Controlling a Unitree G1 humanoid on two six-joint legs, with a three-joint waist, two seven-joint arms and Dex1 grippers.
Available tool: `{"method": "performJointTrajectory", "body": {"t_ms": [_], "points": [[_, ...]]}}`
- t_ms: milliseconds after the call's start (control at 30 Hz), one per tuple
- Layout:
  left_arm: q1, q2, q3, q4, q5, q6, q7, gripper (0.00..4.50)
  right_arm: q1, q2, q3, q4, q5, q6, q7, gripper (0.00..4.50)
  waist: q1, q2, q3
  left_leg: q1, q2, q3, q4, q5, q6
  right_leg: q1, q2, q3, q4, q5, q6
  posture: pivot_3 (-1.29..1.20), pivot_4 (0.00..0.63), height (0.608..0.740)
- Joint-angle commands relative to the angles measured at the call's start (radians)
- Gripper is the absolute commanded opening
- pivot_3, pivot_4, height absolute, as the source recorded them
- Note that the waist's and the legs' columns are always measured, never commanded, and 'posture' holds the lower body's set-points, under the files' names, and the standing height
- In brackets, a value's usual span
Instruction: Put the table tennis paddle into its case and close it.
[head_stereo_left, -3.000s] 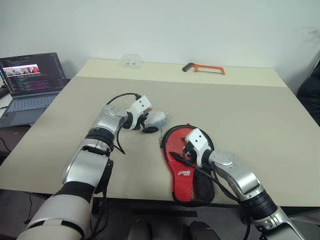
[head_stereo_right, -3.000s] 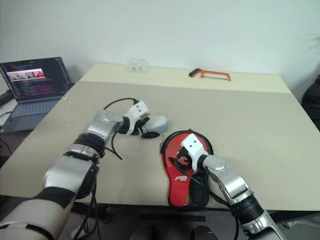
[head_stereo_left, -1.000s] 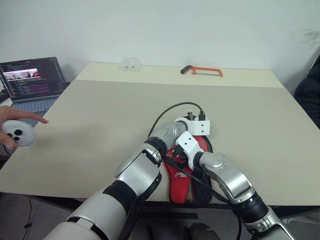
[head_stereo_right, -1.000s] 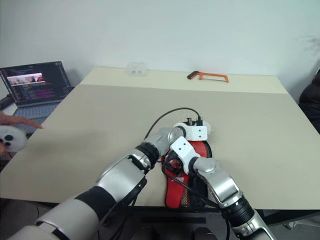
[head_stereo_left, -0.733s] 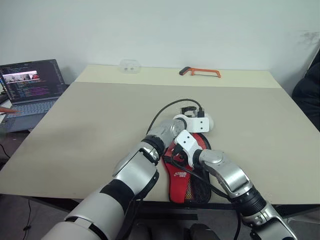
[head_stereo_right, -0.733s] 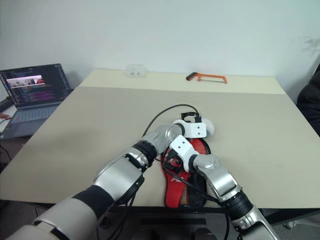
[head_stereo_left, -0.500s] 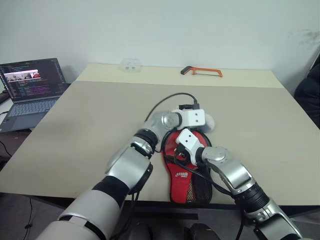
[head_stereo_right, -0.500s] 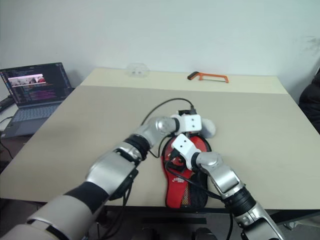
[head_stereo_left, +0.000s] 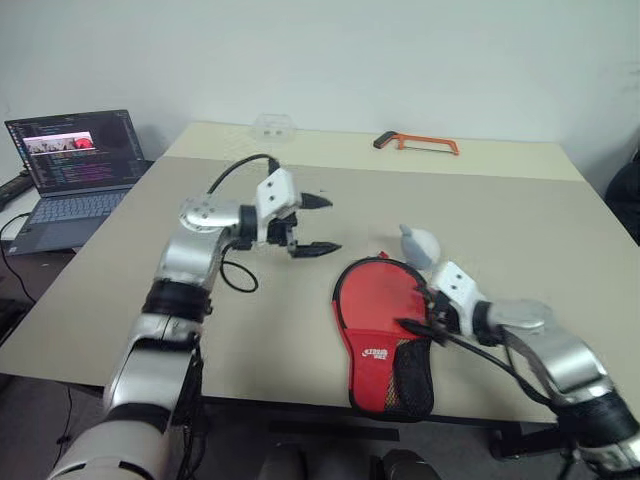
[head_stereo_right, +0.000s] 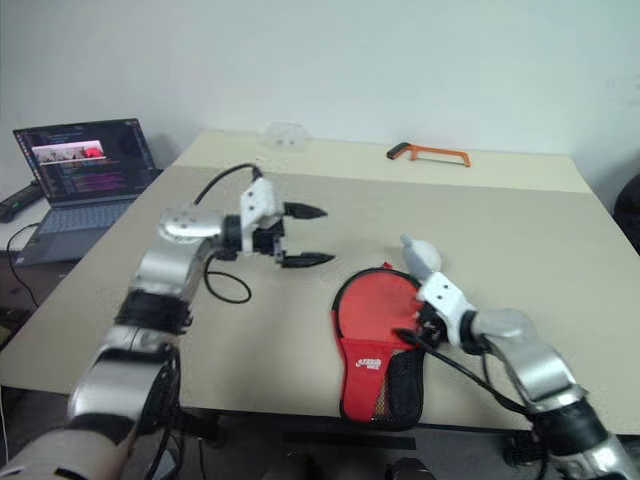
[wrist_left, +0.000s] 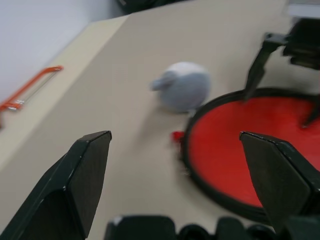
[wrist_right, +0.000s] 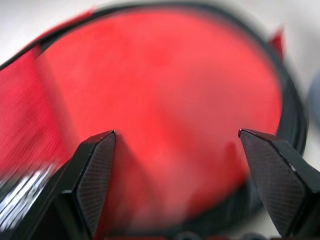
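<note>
Lying red side up on the tabletop (head_stereo_left: 520, 215), the case (head_stereo_left: 382, 330) looks closed with no paddle visible, presumably inside, while the left gripper (head_stereo_left: 316, 222) hangs wide and empty beside it and the right gripper (head_stereo_left: 428, 312), wide too, hovers over its round end.

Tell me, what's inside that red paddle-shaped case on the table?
The case lies flat with its red side and black mesh pocket up, and its fabric hides whatever is inside. No paddle is visible. A small grey-and-white plush-like toy sits just beyond it.
</note>
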Motion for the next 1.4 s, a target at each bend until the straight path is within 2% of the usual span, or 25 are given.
{"method": "performJointTrajectory", "body": {"t_ms": [33,100,200,300,400,667,900,1067,1100,1167,1300,1400], "points": [[0.122,0.018,-0.005,-0.191,-0.032,0.066,0.038,4.47,-0.067,-0.079,-0.144,-0.173,0.178,0.124,0.084,4.29,-0.006,0.002,0.004,0.0,0.0,0.0,0.0,0.0,0.0,0.0,0.0,0.0,0.001,0.0,0.0,0.0,0.15,0.74],[0.209,-0.002,-0.022,-0.279,-0.025,0.102,0.107,4.47,-0.156,-0.094,-0.189,-0.167,0.229,0.168,0.079,4.29,-0.016,0.003,0.005,0.001,0.0,0.0,0.0,0.0,0.0,-0.001,0.0,0.001,0.002,0.0,0.0,0.0,0.15,0.74],[0.297,-0.058,-0.03,-0.371,-0.039,0.171,0.215,4.47,-0.294,-0.06,-0.153,-0.055,0.174,0.159,0.003,4.29,-0.024,0.0,0.007,0.001,0.001,-0.001,0.0,0.001,0.001,0.0,0.001,0.001,0.002,0.0,0.0,0.0,0.15,0.74],[0.386,-0.144,-0.068,-0.443,0.016,0.209,0.386,4.47,-0.446,0.036,-0.095,0.196,0.048,0.116,-0.147,4.29,-0.025,-0.002,0.008,0.001,0.0,-0.001,0.0,0.001,0.002,-0.001,0.001,0.001,0.002,0.0,0.0,0.0,0.15,0.74],[0.439,-0.201,-0.08,-0.477,0.023,0.252,0.484,4.47,-0.517,0.098,-0.04,0.384,-0.043,0.064,-0.218,4.29,-0.022,-0.003,0.008,0.0,-0.001,0.001,0.0,0.001,0.002,-0.002,0.0,0.003,0.001,0.002,0.0,0.0,0.15,0.74],[0.492,-0.262,-0.122,-0.441,0.031,0.29,0.594,4.47,-0.585,0.228,-0.005,0.647,-0.108,-0.049,-0.23,4.29,-0.014,-0.002,0.009,-0.007,-0.001,0.002,-0.002,0.001,0.002,-0.011,0.0,0.003,0.002,0.002,-0.001,0.0,0.15,0.74],[0.425,-0.28,-0.185,-0.322,0.1,0.37,0.678,4.47,-0.612,0.282,0.01,0.753,-0.139,-0.063,-0.233,4.29,-0.012,-0.002,0.009,-0.004,-0.001,0.002,-0.001,0.001,0.002,-0.009,0.0,0.003,0.005,0.002,-0.001,0.0,0.15,0.74],[0.368,-0.329,-0.186,-0.275,0.087,0.417,0.701,4.47,-0.629,0.315,-0.003,0.821,-0.163,-0.079,-0.259,4.29,-0.013,-0.001,0.008,-0.001,-0.001,0.002,-0.001,0.002,0.003,-0.008,0.0,0.003,0.007,0.002,-0.001,0.0,0.15,0.74],[0.363,-0.333,-0.185,-0.271,0.085,0.423,0.702,4.5,-0.633,0.318,-0.006,0.831,-0.165,-0.083,-0.262,3.89,-0.013,-0.001,0.008,-0.001,-0.001,0.002,-0.001,0.002,0.003,-0.008,0.0,0.003,0.007,0.002,-0.001,0.0,0.15,0.74],[0.355,-0.339,-0.188,-0.271,0.078,0.438,0.693,4.5,-0.642,0.326,-0.016,0.855,-0.171,-0.099,-0.274,3.47,-0.014,-0.001,0.008,-0.001,-0.001,0.002,-0.001,0.002,0.003,-0.008,0.0,0.003,0.007,0.002,-0.001,0.0,0.15,0.74],[0.345,-0.361,-0.181,-0.287,0.043,0.464,0.67,4.5,-0.66,0.334,-0.03,0.896,-0.179,-0.127,-0.284,2.07,-0.014,-0.001,0.008,-0.001,-0.001,0.002,-0.001,0.002,0.003,-0.008,0.0,0.003,0.007,0.002,-0.001,0.0,0.15,0.74],[0.329,-0.37,-0.184,-0.271,0.033,0.479,0.665,4.5,-0.669,0.336,-0.033,0.916,-0.184,-0.143,-0.287,1.25,-0.014,-0.001,0.008,-0.001,-0.001,0.002,-0.001,0.002,0.003,-0.008,0.0,0.003,0.007,0.002,-0.001,0.0,0.15,0.74]]}}
